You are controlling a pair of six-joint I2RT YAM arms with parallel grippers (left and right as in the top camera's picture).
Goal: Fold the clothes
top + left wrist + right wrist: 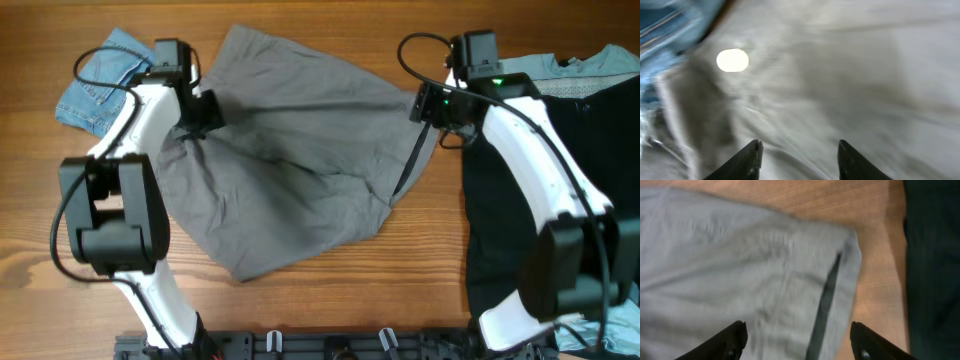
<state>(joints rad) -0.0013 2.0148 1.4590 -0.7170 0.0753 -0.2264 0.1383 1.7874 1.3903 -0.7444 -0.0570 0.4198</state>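
Note:
The grey shorts (290, 160) lie crumpled and partly folded over themselves across the middle of the table. My left gripper (205, 110) is at their upper left edge. In the blurred left wrist view its fingers (752, 160) stand apart over grey cloth (850, 85), clamping nothing, so the gripper (800, 150) is open. My right gripper (430, 105) hovers over the shorts' upper right corner. In the right wrist view it (797, 330) is wide open above the cloth (740, 270), close to a dark pocket slit (826, 300).
Small blue denim shorts (100, 80) lie at the back left, just beyond the left gripper. A black garment (520, 200) covers the right side under the right arm, with a pale teal garment (590, 65) behind it. Bare wood (875, 280) separates grey shorts and black garment.

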